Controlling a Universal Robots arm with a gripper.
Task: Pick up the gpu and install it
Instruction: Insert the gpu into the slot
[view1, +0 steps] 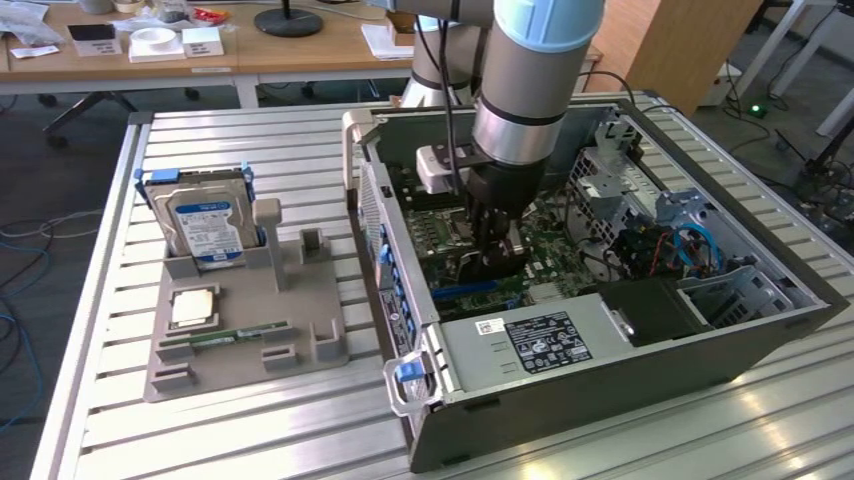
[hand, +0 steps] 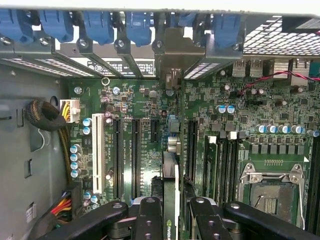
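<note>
We see the arm reaching down into the open computer case (view1: 587, 400), which lies on its side on the slatted metal desk (view1: 267, 440). The pincer (view1: 491, 262) hangs low over the green motherboard (hand: 240, 100). In the wrist view its two dark fingers (hand: 150, 217) are partly closed, and the gpu (hand: 170, 180) stands edge-on, clamped between them. The card runs along the long slots, between two black ones. Its far end points toward the row of blue clips (hand: 97, 25) at the case's back wall. We cannot tell whether its lower edge touches a slot. The empty processor socket (hand: 272, 192) lies off to one side.

At the exterior view's left, beside the case, a grey holder (view1: 240, 365) carries a hard drive (view1: 207, 225) standing upright. A processor chip (view1: 194, 308) and a green memory stick (view1: 227, 335) lie flat on the holder.
</note>
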